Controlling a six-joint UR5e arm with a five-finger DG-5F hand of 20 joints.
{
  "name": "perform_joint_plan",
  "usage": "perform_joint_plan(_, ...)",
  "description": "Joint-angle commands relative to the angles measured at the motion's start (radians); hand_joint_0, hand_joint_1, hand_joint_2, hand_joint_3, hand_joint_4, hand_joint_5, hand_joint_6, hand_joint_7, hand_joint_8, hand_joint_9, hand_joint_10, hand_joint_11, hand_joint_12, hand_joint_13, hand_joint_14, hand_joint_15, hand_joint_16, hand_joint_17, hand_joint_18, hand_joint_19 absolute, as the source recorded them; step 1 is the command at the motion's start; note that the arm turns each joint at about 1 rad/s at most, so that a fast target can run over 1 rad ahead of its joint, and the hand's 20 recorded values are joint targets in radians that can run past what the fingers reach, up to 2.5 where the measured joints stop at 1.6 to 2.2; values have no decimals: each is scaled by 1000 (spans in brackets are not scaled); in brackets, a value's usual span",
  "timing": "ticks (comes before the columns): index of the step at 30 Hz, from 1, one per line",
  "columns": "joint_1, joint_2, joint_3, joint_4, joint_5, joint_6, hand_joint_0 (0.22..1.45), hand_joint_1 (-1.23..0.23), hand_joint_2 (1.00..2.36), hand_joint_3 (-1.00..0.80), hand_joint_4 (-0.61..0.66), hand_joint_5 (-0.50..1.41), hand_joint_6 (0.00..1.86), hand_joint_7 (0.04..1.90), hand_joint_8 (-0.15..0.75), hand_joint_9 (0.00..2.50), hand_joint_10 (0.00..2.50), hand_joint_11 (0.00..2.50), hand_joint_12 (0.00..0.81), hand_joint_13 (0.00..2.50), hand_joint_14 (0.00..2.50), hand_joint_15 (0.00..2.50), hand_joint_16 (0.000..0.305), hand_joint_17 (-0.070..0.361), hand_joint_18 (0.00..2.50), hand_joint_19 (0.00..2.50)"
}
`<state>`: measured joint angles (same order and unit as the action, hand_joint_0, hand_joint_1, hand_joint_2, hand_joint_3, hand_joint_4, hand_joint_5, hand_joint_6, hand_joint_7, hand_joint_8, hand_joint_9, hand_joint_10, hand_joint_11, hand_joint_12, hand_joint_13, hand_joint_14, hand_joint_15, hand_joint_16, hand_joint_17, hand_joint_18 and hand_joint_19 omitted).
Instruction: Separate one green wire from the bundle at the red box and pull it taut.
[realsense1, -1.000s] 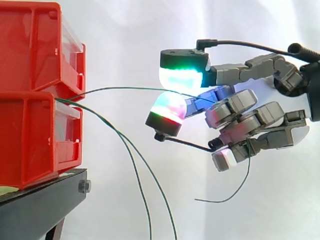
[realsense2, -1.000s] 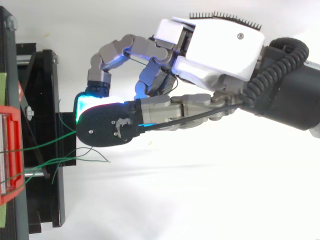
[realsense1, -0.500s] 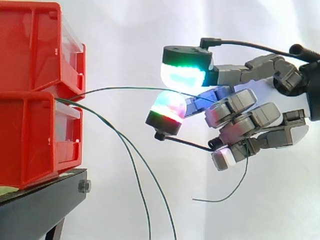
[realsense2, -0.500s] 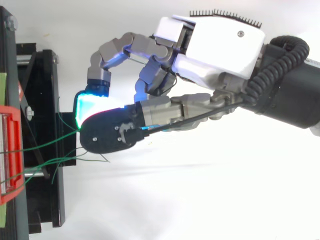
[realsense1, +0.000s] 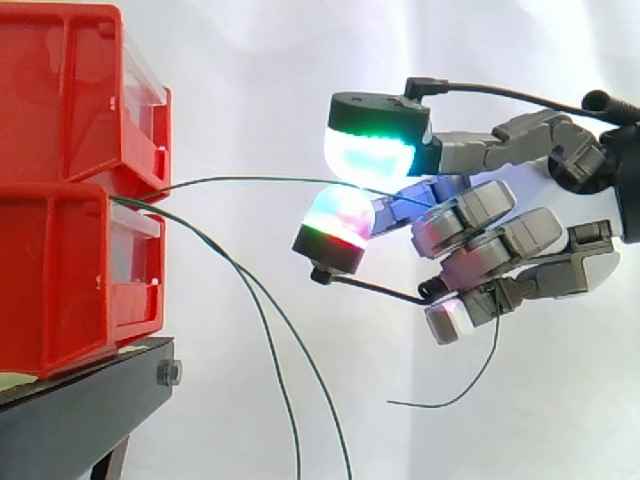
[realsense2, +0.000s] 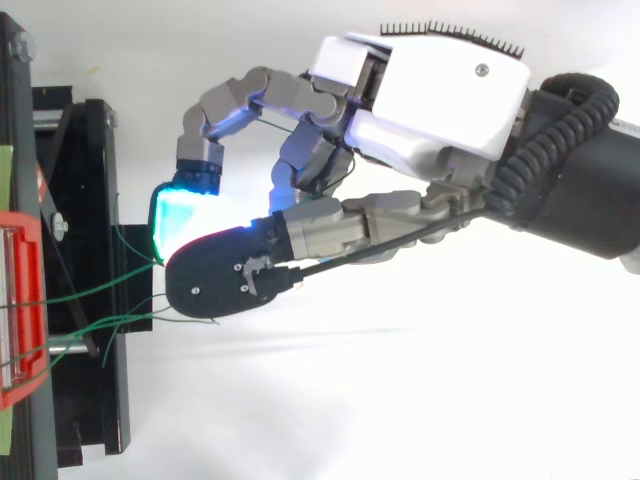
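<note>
Two glossy red plastic bins (realsense1: 70, 100), boxy with clear fronts, are stacked at left on a matte black stand (realsense1: 80, 410), with a white curtain (realsense1: 250, 80) behind. Thin green wires come out of the seam between the bins. One wire (realsense1: 260, 179) runs right in a shallow arc, not quite straight, to the hand (realsense2: 430, 90). There it passes between two rounded glowing pads: the upper one green-cyan under a flat black cap, the lower one red, green and white. The fingers (realsense1: 370, 150) are curled close and narrow round the wire, with the pads nearly meeting on it. A loose green tail (realsense1: 480, 380) hooks down and left below the lower fingers. The other wires (realsense1: 215, 247) sag from the bins in long slack curves towards the bottom edge, well apart from the hand. From above, the grey jointed fingers arch out from a smooth white palm shell.
</note>
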<state>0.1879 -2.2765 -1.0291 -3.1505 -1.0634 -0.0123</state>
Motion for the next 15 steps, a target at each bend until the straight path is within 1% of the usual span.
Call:
perform_joint_plan(1, 1, 0, 0, -5, 2, -2, 631, -746, 1014, -347, 113, -168, 904, 1012, 257, 1284, 708, 1627, 296, 1420, 759, 1378, 56, 126, 911, 940)
perform_joint_plan(2, 1, 0, -2, -5, 2, -2, 632, -748, 1015, -334, 104, -167, 907, 1021, 256, 1282, 707, 1642, 292, 1420, 743, 1388, 56, 126, 909, 941)
perform_joint_plan(3, 1, 0, -2, -5, 2, -2, 637, -758, 1020, -265, 73, -161, 916, 1034, 258, 1283, 704, 1630, 303, 1422, 730, 1392, 56, 126, 908, 930)
perform_joint_plan(5, 1, 0, 0, -5, 2, -2, 640, -764, 1023, -221, 45, -157, 919, 1063, 255, 1289, 699, 1631, 299, 1421, 712, 1407, 56, 126, 909, 929)
perform_joint_plan(10, 2, 0, -2, -3, 2, -2, 640, -770, 1026, -164, 6, -147, 919, 1111, 258, 1318, 671, 1649, 305, 1428, 678, 1421, 56, 125, 909, 928)
perform_joint_plan(13, 2, 0, -2, -2, 2, -2, 639, -775, 1026, -141, -5, -142, 918, 1134, 252, 1341, 629, 1670, 300, 1437, 608, 1473, 55, 125, 906, 926)
perform_joint_plan(14, 1, -1, -2, -2, 2, -2, 639, -775, 1027, -133, -15, -141, 917, 1143, 259, 1352, 606, 1682, 302, 1444, 542, 1502, 55, 124, 907, 927)
perform_joint_plan(15, 2, -1, -2, -2, 0, -2, 638, -775, 1027, -131, -16, -141, 917, 1147, 259, 1352, 604, 1684, 308, 1447, 540, 1490, 55, 124, 906, 927)
